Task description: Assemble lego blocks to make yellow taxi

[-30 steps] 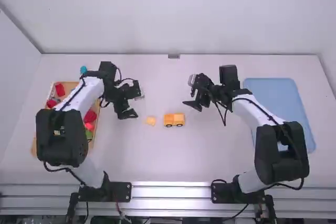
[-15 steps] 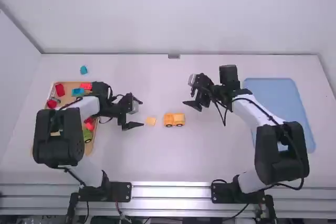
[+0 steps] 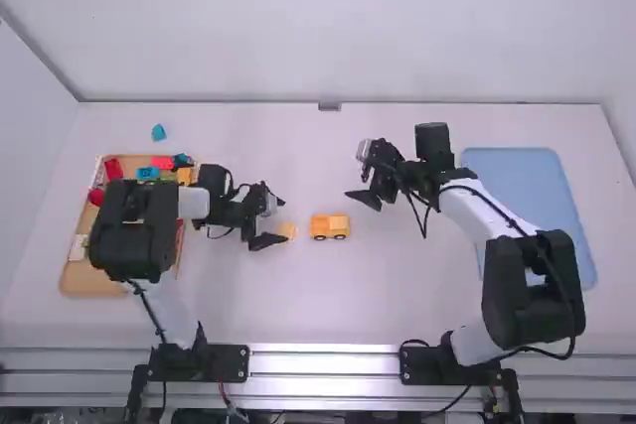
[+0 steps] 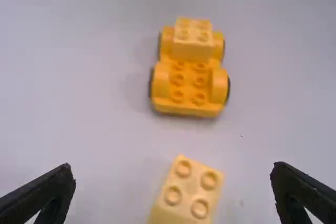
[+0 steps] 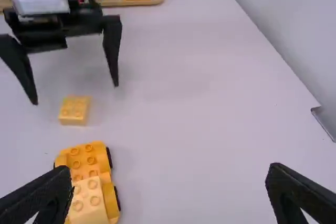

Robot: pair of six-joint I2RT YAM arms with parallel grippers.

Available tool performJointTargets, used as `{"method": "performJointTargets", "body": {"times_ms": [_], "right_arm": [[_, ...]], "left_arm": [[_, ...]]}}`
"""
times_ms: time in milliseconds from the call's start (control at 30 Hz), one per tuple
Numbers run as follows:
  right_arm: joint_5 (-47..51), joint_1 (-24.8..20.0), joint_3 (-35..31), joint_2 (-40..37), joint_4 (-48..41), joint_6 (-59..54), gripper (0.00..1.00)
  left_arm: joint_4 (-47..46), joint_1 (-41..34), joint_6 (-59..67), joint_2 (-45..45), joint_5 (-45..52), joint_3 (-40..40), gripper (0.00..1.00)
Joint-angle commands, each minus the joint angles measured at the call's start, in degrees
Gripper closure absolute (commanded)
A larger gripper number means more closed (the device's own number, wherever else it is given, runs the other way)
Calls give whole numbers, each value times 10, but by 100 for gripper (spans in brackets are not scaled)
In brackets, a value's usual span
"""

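Pale wall (image 3: 328,27) up top, white bench (image 3: 397,295) below; I've left end effector (image 3: 282,222) and right end effector (image 3: 358,174) wide apart.

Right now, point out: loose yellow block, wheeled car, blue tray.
Loose yellow block (image 4: 191,189): left wrist view, studded top.
Wheeled car (image 4: 189,82): left wrist view, studded deck.
Blue tray (image 3: 522,186): high view, bare floor.
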Motion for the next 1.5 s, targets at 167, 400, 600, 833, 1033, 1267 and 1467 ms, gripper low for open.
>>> {"method": "performJointTargets", "body": {"times_ms": [167,400,600,833,1033,1267,1467], "right_arm": [[-11,0,-5,-14,-2,7,2],[-11,0,-5,-14,-2,13,2],[-11,0,-5,-14,-2,13,2],[-11,0,-5,-14,-2,13,2],[-11,0,-5,-14,-4,13,2],[-9,0,-5,-14,-6,13,2],[-10,-6,-5,-14,1,14,2]], "left_arm": [[-1,-4,70,34,-33,-7,5],[33,-5,63,34,-34,-21,27],[71,-12,63,34,-26,-46,32],[92,-20,62,34,-28,-55,53],[88,-14,63,34,-35,-55,60],[86,-17,60,34,-41,-53,77],[59,-17,-43,8,-43,-21,87]]}}
